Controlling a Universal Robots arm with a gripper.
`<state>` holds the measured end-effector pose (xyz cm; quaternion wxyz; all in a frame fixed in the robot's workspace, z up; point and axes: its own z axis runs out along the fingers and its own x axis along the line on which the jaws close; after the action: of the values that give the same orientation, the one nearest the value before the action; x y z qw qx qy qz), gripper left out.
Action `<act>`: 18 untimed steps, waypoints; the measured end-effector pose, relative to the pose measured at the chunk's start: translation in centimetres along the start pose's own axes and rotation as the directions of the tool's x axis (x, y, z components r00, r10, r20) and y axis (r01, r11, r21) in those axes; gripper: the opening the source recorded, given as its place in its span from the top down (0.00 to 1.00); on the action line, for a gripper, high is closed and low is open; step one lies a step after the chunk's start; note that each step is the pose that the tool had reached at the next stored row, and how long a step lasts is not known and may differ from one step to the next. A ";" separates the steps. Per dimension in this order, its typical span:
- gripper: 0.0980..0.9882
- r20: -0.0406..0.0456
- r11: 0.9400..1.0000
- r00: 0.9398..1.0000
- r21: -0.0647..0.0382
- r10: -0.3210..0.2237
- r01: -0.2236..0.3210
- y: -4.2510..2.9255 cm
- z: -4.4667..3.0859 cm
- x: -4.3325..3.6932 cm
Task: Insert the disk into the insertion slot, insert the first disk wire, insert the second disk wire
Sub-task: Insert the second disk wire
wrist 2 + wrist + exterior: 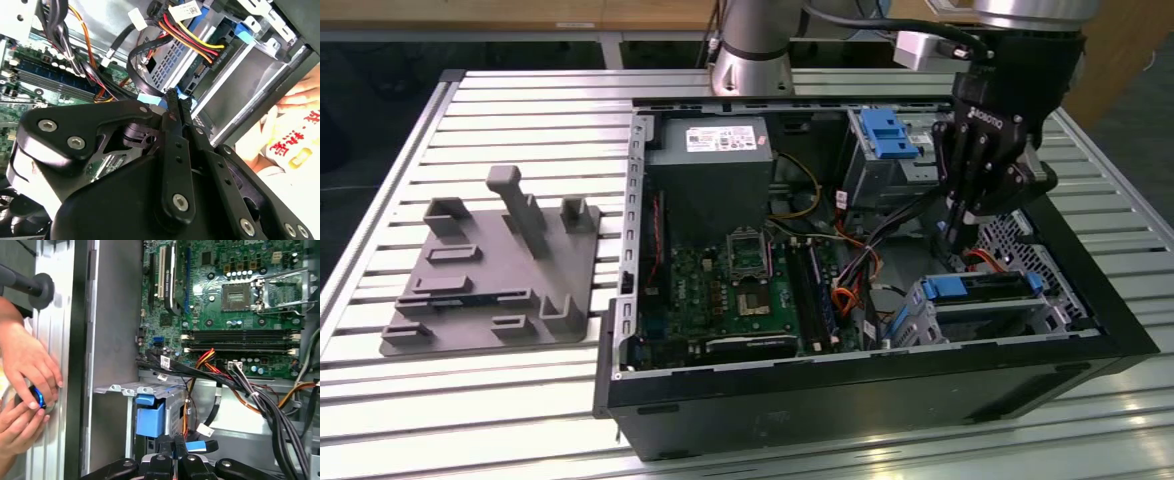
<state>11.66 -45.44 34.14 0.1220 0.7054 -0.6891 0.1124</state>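
Observation:
The disk, silver in a bright blue carrier, sits inside the insertion slot, the low silver cage at the case's front corner on the exterior view's right. My gripper reaches down into the case just behind it. In both wrist views its fingers are pressed together on the flat blue plug of a black disk wire. A second wire of red, yellow and black strands ends in a black plug at the disk's end; I cannot tell whether it is seated. The carrier's blue end lies close to my gripper.
A taller cage with a blue latch, a power supply and the motherboard crowd the case. Cable bundles run beside the slot. A person's hands hold a small blue object outside the case wall. A grey fixture plate lies on the table.

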 end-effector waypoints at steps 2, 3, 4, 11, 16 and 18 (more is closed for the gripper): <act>0.95 0.019 1.000 1.000 0.000 0.001 -0.001 0.00 0.02 0.06; 0.95 0.031 1.000 1.000 0.000 0.002 -0.002 0.00 0.02 0.08; 0.95 0.043 1.000 0.999 0.000 0.003 -0.003 0.00 0.03 0.09; 0.95 0.106 1.000 0.994 -0.008 0.005 -0.005 -0.18 0.11 0.33; 0.95 0.124 0.999 0.992 -0.038 -0.002 0.007 -1.15 0.17 0.54; 0.95 0.130 0.999 0.992 -0.049 -0.004 0.011 -1.68 0.18 0.60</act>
<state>13.36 -46.03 34.13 0.0948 0.7106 -0.6955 0.0487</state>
